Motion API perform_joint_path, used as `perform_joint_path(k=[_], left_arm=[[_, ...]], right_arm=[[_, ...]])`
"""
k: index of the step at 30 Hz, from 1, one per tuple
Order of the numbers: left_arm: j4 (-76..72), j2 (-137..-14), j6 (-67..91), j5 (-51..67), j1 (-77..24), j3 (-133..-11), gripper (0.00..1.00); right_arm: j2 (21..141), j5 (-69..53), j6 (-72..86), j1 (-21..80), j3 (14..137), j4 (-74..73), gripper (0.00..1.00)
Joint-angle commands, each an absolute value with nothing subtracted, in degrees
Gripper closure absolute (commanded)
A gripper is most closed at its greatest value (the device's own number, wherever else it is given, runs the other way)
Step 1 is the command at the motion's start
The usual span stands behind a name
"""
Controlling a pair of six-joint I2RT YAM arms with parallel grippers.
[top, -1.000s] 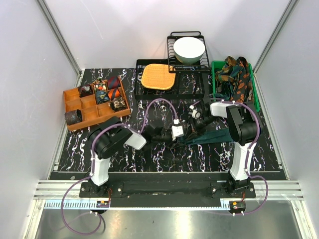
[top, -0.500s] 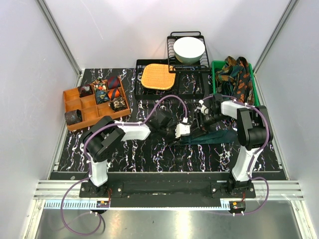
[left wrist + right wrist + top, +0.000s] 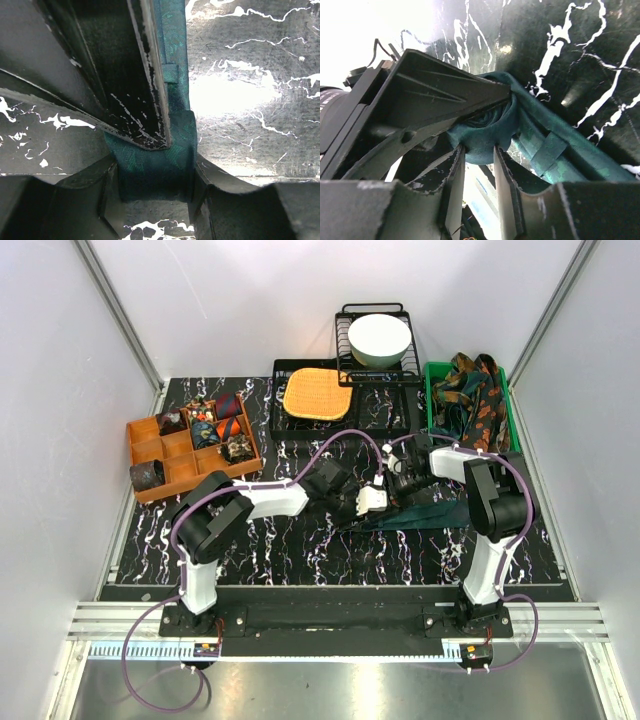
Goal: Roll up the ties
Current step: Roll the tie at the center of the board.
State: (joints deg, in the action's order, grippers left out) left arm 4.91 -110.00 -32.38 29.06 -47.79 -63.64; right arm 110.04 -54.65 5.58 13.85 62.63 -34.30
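Observation:
A plain dark teal tie (image 3: 436,510) lies on the black marbled table right of centre, its narrow end wound into a small coil. My left gripper (image 3: 368,500) reaches in from the left and my right gripper (image 3: 393,486) meets it at that end. In the left wrist view my left gripper (image 3: 155,172) is shut across the teal tie (image 3: 176,127), with the right gripper's finger (image 3: 125,75) lying over it. In the right wrist view my right gripper (image 3: 479,150) is shut on the tie's coiled end (image 3: 485,135); the loose length (image 3: 555,160) trails right.
An orange divided box (image 3: 150,445) with several rolled ties stands at the left, one dark roll (image 3: 147,475) at its near corner. A green bin (image 3: 432,405) of patterned ties is at the back right. A black tray with the orange mat (image 3: 318,392) and a rack with a white bowl (image 3: 378,338) are behind.
My left arm has stretched further right and its gripper has closed in on the right gripper at the tie's end. My right arm's elbow has shifted; the tie's free length looks about the same.

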Motion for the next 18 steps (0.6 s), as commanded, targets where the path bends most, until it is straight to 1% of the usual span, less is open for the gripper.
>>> perform_joint_path(k=[1, 3, 5, 6, 9, 10, 11, 12, 13, 15, 16, 18], left_arm=[[12.74, -114.34, -32.61, 24.96, -48.25, -62.93, 0.84], [12.66, -114.69, -32.43, 24.96, -48.25, -63.1, 0.83], [12.66, -114.78, -32.17, 25.05, -48.34, -63.28, 0.8], [12.48, -114.7, -32.08, 25.22, -48.25, -63.11, 0.75], [8.63, -113.74, -30.59, 26.36, -47.82, -61.27, 0.61], [4.87, -113.38, -29.02, 27.15, -47.64, -59.61, 0.52], [2.4, -112.77, -28.13, 27.85, -47.38, -58.46, 0.44], [0.2, -111.63, -27.69, 29.6, -46.94, -57.14, 0.4], [-5.39, -111.19, -27.25, 30.32, -46.76, -54.78, 0.32], [-10.17, -110.39, -25.24, 33.29, -45.97, -53.01, 0.25], [-14.89, -110.39, -24.27, 34.18, -45.62, -51.78, 0.19], [-20.01, -110.65, -21.29, 35.68, -44.92, -50.54, 0.18]], right_arm=[[111.53, -53.88, 4.13, 13.89, 62.58, -32.34, 0.67], [111.53, -53.97, 3.96, 13.97, 62.23, -32.08, 0.84], [111.27, -53.53, 3.87, 13.97, 61.79, -31.99, 0.97], [111.27, -52.74, 3.69, 13.97, 61.7, -31.91, 1.0], [111.36, -49.07, 3.43, 13.97, 61.52, -32.43, 1.0], [111.62, -48.17, 3.43, 13.89, 61.52, -32.95, 1.0], [112.06, -46.86, 3.34, 13.8, 61.87, -33.39, 1.0], [112.41, -43.97, 3.34, 13.8, 62.14, -33.83, 1.0], [112.76, -42.64, 3.25, 13.8, 62.31, -34.79, 1.0], [113.47, -39.83, 3.69, 13.71, 62.93, -35.68, 1.0], [113.64, -38.94, 3.78, 13.62, 63.1, -36.03, 1.0], [114.08, -37.01, 4.13, 13.62, 63.37, -36.12, 1.0]])
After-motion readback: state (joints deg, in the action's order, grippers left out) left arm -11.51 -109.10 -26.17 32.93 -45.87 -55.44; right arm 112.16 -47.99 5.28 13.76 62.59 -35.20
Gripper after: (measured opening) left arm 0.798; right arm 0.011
